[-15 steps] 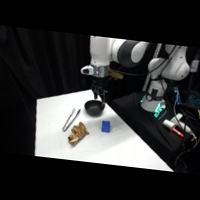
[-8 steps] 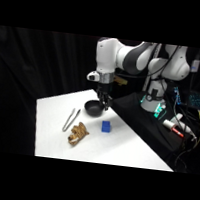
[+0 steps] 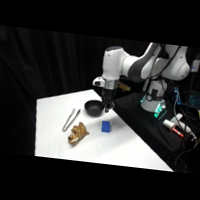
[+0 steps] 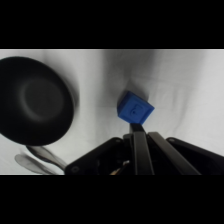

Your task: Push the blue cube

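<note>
arm: moves right since 1 s ago, from over the bowl toward the cube, and comes lower.
gripper (image 3: pixel 107 109): now hangs just behind the blue cube, v. near it, not touching as far as I can see.
claw: fingers look pressed together into one thin bar in the wrist view, nothing held.
blue cube (image 3: pixel 106 126): sits on the white table (image 3: pixel 57 108), in front of the black bowl (image 3: pixel 92 106), same spot as before. In wrist view the blue cube (image 4: pixel 135 109) is right past the fingertip.
other stuff: tongs (image 3: pixel 70 119) and a brown toy (image 3: pixel 77 133) lie to the left, not moved.
what it means: claw is lined up w/ the cube, push prob. comes next; cube not pushed yet.
</note>
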Tool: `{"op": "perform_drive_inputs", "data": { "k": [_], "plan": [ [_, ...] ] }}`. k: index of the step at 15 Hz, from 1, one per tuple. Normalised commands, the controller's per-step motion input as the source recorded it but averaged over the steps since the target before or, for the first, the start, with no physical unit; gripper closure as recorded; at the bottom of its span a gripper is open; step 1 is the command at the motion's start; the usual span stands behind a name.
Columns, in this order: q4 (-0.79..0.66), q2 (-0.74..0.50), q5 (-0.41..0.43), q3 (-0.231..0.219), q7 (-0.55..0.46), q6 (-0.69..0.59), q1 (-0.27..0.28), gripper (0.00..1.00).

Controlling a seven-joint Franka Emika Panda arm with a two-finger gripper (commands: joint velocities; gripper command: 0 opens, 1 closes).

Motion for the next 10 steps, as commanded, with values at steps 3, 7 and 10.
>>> {"op": "perform_drive_inputs", "data": {
  "k": [3,7,10],
  "plan": [
    [-0.09,0.12,0.004,0.037,0.11,0.34,0.042,0.99],
    [-0.02,0.21,-0.045,0.038,0.15,0.29,0.061,0.99],
    [0.03,0.24,-0.066,0.036,0.17,0.24,0.08,0.98]
  ]
}}
